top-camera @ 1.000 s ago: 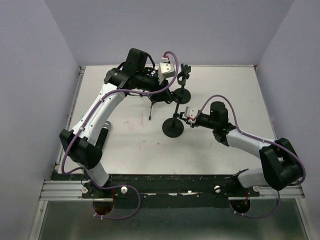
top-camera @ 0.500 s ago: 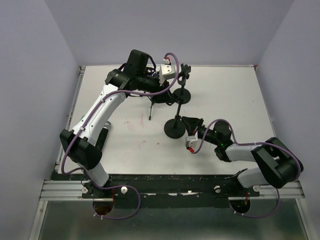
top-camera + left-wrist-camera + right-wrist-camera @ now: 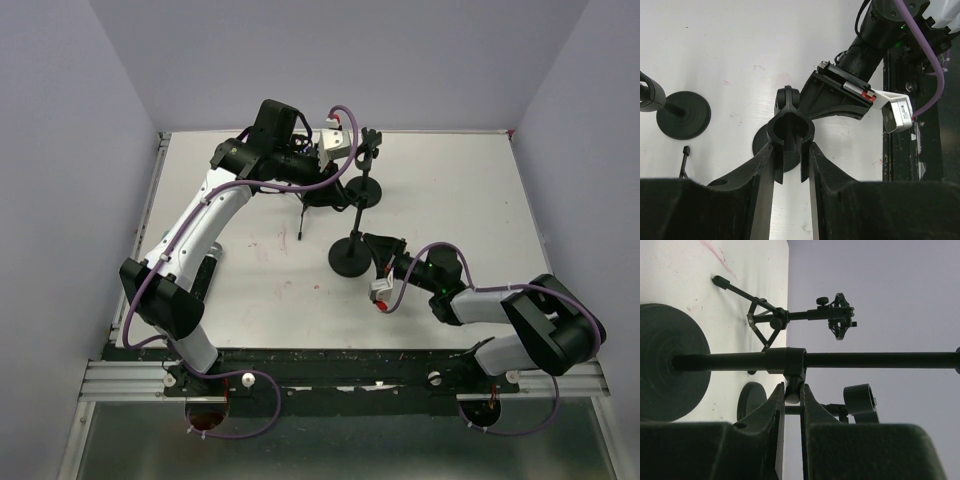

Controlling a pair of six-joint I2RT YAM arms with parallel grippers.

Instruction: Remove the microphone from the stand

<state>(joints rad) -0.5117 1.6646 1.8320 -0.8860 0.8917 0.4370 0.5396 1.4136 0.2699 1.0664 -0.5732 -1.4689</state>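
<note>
A white table [image 3: 460, 200] carries everything, with the left arm [image 3: 215, 210] stretched to its far middle and the right arm [image 3: 500, 295] reaching in from the right side to the centre. Three black stands are grouped at the centre: a tall stand [image 3: 349, 258] on a round base, a short stand [image 3: 363, 192] just behind it, and a tripod stand [image 3: 770, 320] to the left. The right gripper [image 3: 791, 390] is pinched closed on the small knob of the collar [image 3: 790, 360] on the lower part of the tall stand's pole. The left gripper [image 3: 790, 144] is at the top of that same pole, its fingers pressed against either side of the round clip [image 3: 790, 129], so it is closed on the clip. The microphone should sit in that clip, but the wrist camera looks straight down it, black on black, and I cannot make out a barrel for certain. No other view shows one plainly. If it is there, I judge it a stiff, fairly light, smooth tube held only by the spring of the clip, so it should slide out along its own length. The barrel just beside the clip seems the best place to take hold, since a mesh head would dent and a smooth body may slip under a light pinch. The tall stand looks top-heavy, so a pull could tilt it unless the pole is braced low.
</note>
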